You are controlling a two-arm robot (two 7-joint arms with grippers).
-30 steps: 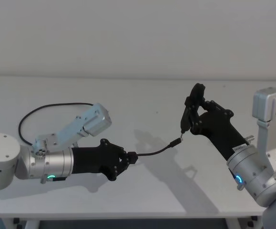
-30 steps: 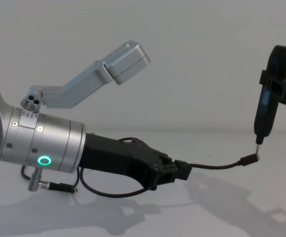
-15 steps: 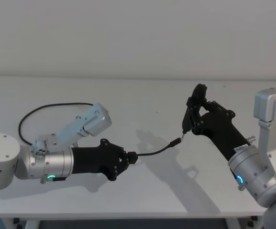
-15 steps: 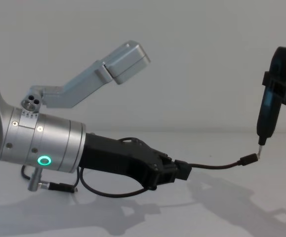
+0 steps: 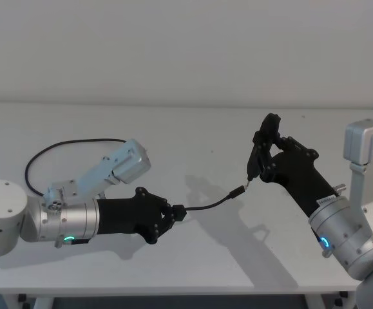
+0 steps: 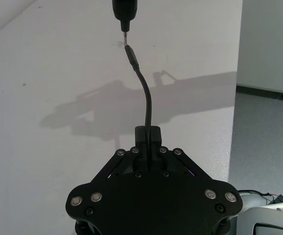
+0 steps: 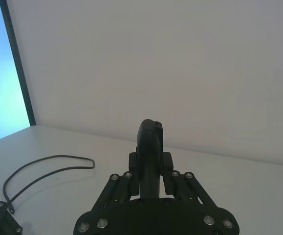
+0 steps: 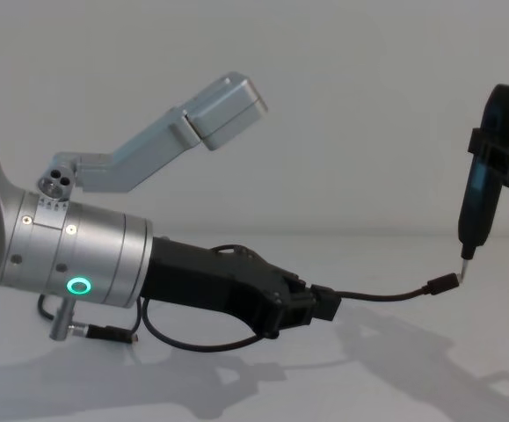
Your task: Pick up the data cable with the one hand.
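Data cable [image 5: 207,204] pinched by its thin cord between fingers of left gripper [image 5: 173,214], low over table [image 5: 192,138] near front edge, left of centre; free end with small plug [image 5: 238,192] arching out toward middle, lifted off surface; rest looping back toward left edge behind arm. Probably light, soft, not floppy: stands out nearly level beyond the grip, so can be held by thin cord. Right gripper [image 5: 257,158] roughly level, clamped on upright black pin-tipped tool [image 8: 481,185], tip just beside the free plug; contact not discernible.
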